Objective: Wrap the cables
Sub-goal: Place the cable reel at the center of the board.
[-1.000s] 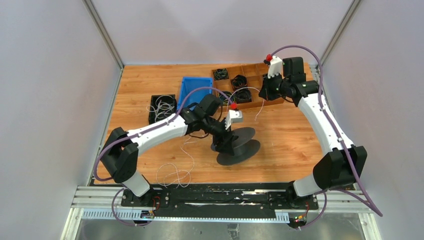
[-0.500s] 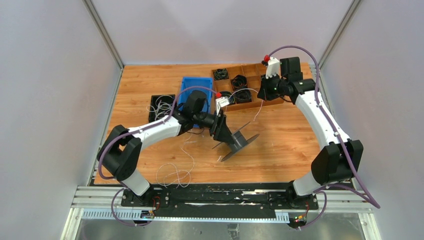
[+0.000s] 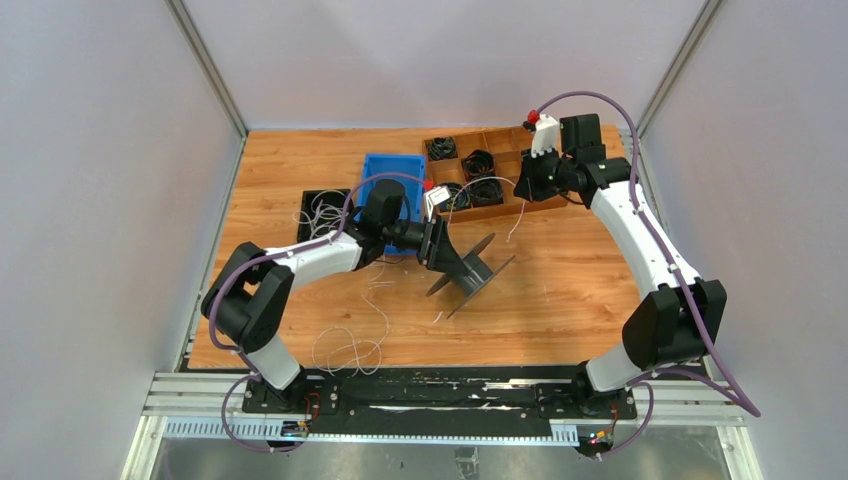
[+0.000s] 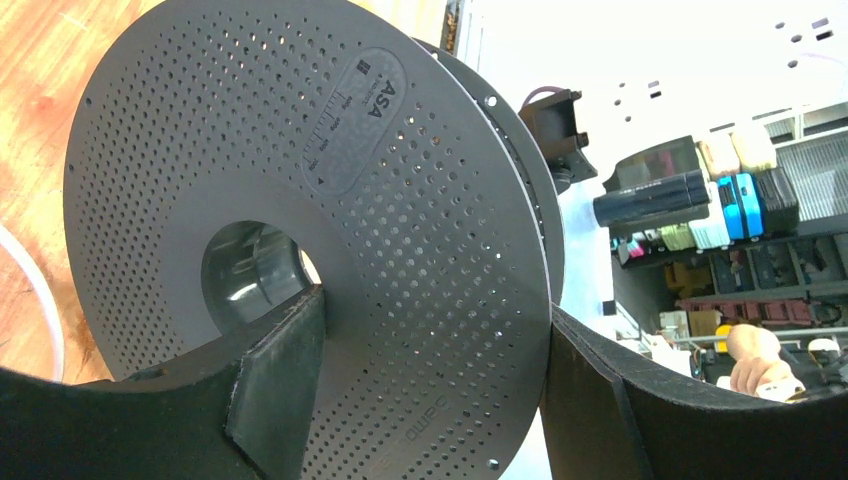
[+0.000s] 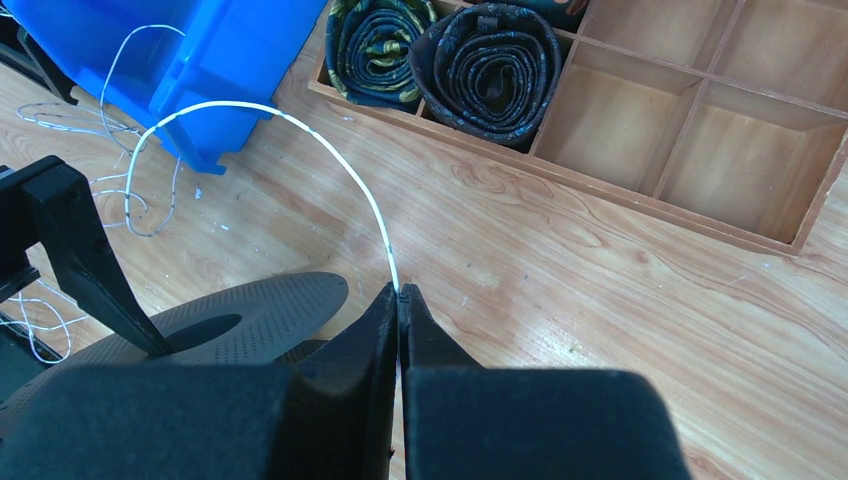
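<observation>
Tightly, right hand pinches hair-fine cable; left hand holds perforated spool.

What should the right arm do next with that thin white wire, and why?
Probably carry the wire end across to the core of the reel. The right pincer is shut on the wire's end, and the left pincer holds the reel tilted, its side facing the right arm.

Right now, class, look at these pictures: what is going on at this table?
The left arm's fingers hold a black perforated spool, steeply tilted over the wooden table. The right arm's fingers are shut on the end of a thin white cable, which arcs away from them. More loose cables lie near the table's front edge.
</observation>
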You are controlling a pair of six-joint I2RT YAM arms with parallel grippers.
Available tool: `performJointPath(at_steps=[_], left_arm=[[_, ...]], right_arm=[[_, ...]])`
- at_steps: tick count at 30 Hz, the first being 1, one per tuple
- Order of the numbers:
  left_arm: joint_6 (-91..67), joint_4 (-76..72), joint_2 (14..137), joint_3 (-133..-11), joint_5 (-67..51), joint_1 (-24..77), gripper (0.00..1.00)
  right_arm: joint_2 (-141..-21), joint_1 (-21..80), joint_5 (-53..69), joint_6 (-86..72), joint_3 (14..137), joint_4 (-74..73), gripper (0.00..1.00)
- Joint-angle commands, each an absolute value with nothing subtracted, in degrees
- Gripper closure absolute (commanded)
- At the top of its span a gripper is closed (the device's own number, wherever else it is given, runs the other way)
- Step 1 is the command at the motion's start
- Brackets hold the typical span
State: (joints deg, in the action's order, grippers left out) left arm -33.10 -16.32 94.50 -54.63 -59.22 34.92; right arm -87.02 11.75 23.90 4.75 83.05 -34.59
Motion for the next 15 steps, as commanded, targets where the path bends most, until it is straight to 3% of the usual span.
performJointPath(at_steps=[1,15], left_arm=[[-34.4,-19.2,95.3,-53.8,-60.1,34.3,0.4],[-33.1,-18.9,95.0,-52.8,-59.3,33.2,0.25]], right_arm=[[-86.9,11.0,24.5,5.4,84.4,-35.5,0.99],[-87.3,11.1,25.1,5.3,84.4,-35.5,0.99]])
